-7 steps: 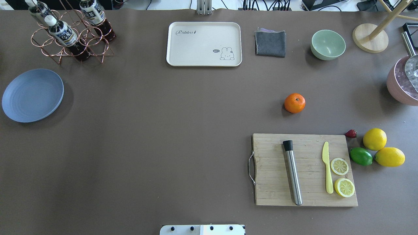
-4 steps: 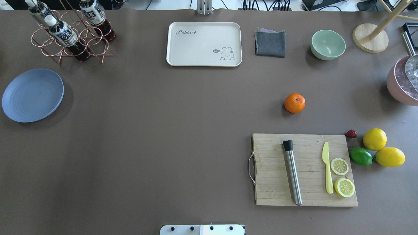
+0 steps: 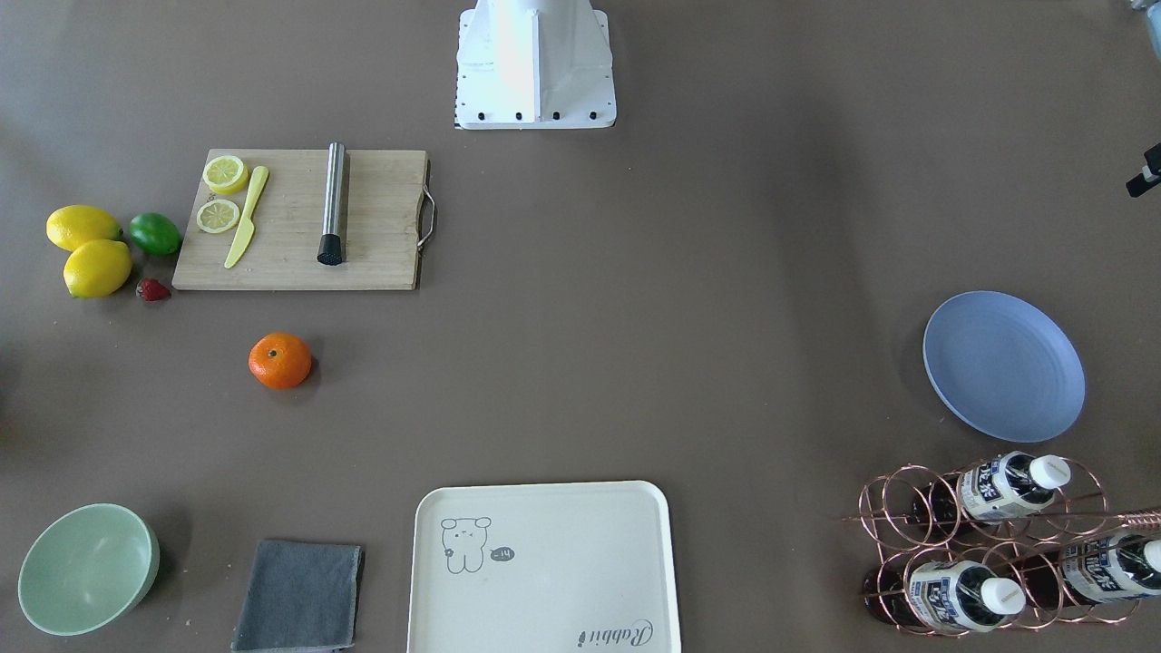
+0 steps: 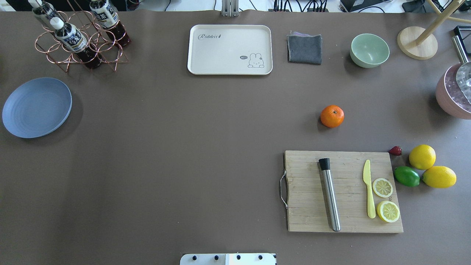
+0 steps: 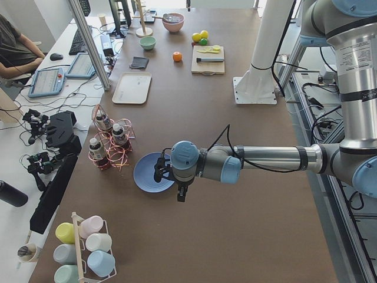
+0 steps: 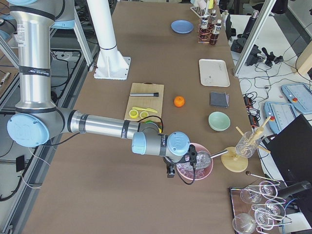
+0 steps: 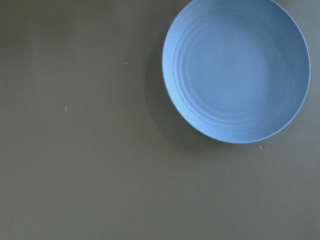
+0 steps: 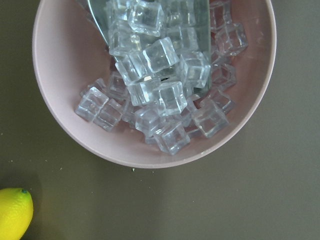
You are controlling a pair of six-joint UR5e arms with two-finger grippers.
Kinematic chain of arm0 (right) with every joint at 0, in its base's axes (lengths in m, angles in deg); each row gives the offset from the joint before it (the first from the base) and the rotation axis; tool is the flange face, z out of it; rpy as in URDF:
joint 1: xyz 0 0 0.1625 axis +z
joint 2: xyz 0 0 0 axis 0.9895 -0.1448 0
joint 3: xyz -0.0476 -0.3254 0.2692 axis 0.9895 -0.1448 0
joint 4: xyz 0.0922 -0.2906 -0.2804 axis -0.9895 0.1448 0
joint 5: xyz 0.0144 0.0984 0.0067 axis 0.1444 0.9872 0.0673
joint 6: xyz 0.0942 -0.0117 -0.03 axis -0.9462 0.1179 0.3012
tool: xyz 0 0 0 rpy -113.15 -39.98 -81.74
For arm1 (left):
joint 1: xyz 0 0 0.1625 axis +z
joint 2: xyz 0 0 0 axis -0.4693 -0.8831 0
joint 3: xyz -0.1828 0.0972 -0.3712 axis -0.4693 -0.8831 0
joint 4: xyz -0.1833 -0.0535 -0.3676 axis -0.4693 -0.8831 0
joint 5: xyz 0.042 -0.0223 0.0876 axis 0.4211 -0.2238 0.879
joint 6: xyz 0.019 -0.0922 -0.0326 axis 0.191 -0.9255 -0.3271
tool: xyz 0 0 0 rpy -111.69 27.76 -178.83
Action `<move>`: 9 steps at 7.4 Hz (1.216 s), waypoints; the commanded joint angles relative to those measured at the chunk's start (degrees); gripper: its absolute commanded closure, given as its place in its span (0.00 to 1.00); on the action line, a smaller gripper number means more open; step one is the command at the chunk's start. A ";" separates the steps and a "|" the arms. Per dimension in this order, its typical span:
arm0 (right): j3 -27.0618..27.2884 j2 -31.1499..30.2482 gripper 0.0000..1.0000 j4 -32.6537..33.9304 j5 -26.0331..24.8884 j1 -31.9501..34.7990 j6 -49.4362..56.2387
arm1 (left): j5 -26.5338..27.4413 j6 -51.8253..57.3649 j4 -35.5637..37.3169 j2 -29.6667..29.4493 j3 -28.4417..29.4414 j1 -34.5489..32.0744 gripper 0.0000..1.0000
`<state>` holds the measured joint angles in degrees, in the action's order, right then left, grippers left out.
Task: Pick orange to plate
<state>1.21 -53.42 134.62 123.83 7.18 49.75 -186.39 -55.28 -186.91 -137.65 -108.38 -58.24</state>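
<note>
So here's how your table looked, left to right, all measured off the wooden cutting board [image 4: 305, 206].

Way off to the board's left sat the round periwinkle-blue plate [image 4: 36, 107], nothing on it. The left gripper [image 5: 180, 195] hung by it, and its wrist camera saw the plate but no fingers, so I couldn't tell if the jaws were spread or closed. My guess is it was moving in to grasp the plate.

Beyond the plate, far-left of the board, a copper wire rack [image 4: 79, 44] held three dark drink bottles. Straight across the table from the board's left end lay the cream rectangular tray [image 4: 230, 49] with only its rabbit print, then a folded grey cloth [image 4: 304, 48].

The small round bright-orange fruit [image 4: 332, 116] sat on bare table just past the board's far edge, touching nothing. So you had an easy top grab, but a long haul to the plate.

The mint-green bowl [image 4: 369, 50], further past the board, looked empty. Right of the board were two yellow lemons [image 4: 422, 156] and a green lime [image 4: 406, 176], huddled together.

Far right of the board, the pink bowl [image 8: 65, 90] held clear ice cubes [image 8: 160, 85] and a metal scoop. The right gripper [image 6: 170, 171] hovered over it, grip state unreadable too.
</note>
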 commanded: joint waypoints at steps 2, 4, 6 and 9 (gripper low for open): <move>0.08 -0.01 0.00 -0.09 0.10 -0.09 -0.01 | 0.43 -3.52 -5.85 -6.40 9.26 1.40 0.03; 0.08 0.17 0.00 -0.09 0.10 -0.61 -0.10 | 1.22 -3.43 -6.02 -15.97 19.07 6.67 0.03; 0.08 0.08 0.00 -0.17 0.10 -0.70 -0.10 | 5.59 -3.52 -10.73 -18.91 24.82 10.34 0.05; 0.43 0.17 0.00 -0.09 0.02 -0.88 -0.10 | 6.49 -8.97 -19.10 -20.75 31.06 14.06 0.12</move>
<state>1.59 -53.27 134.52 123.85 6.36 49.65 -180.19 -62.88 -202.68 -157.48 -80.22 -45.58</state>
